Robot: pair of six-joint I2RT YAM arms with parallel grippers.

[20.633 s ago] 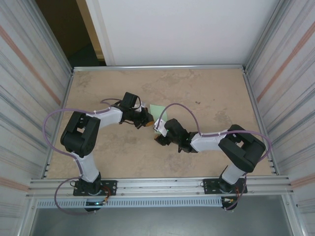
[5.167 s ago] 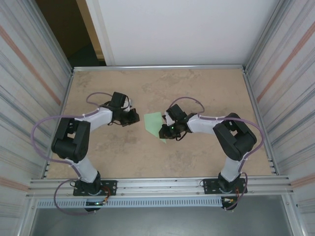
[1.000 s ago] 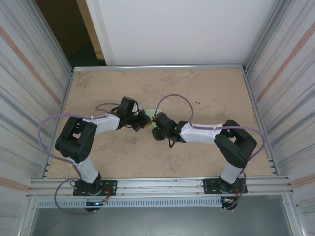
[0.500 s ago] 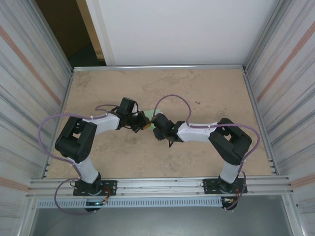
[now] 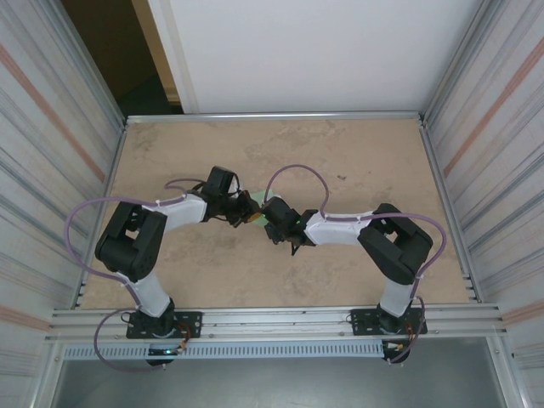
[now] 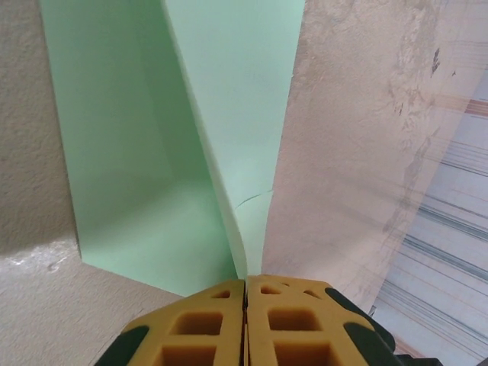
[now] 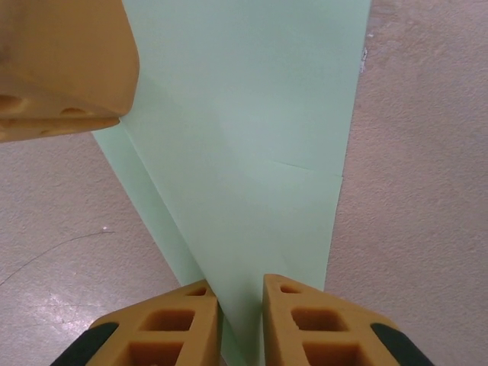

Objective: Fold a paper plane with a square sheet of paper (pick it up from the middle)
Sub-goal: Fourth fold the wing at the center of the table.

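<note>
Since a second ago my right gripper (image 7: 241,286) has narrowed, jaws slightly apart astride the folded square sheet of paper (image 7: 252,130) mid-bench (image 5: 357,153); left gripper (image 6: 245,284) pinches its opposite end, crease running between them.

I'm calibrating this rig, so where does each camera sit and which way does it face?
Top: above, behind the bases, looking down on the table; left arm and right arm show whole.
Left wrist: on the left arm, looking past the left pincer, shut on the creased paper.
Right wrist: on the right arm, looking past the right pincer, open astride the paper, toward the left pincer.
Shared: both wrist views face the same green paper.
</note>
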